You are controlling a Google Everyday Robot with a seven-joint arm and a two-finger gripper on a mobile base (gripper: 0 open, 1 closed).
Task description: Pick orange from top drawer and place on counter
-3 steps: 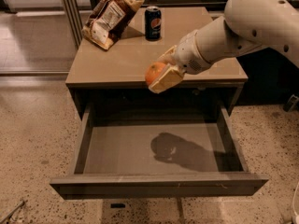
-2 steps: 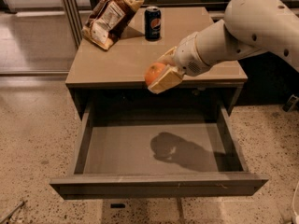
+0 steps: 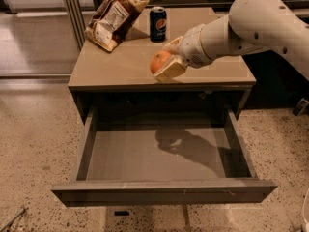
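My gripper (image 3: 166,62) is shut on the orange (image 3: 159,61), a small round orange fruit, and holds it just above the front part of the tan counter (image 3: 116,64). The white arm reaches in from the upper right. The top drawer (image 3: 159,153) is pulled fully open below the counter, and its grey bottom holds only the arm's shadow.
A brown snack bag (image 3: 115,16) lies at the counter's back left. A dark soda can (image 3: 158,23) stands at the back middle, just behind the gripper. Speckled floor surrounds the cabinet. A metal frame (image 3: 72,6) stands at the left.
The gripper with the orange has moved up and back, from over the drawer's rear edge to above the counter's front part.
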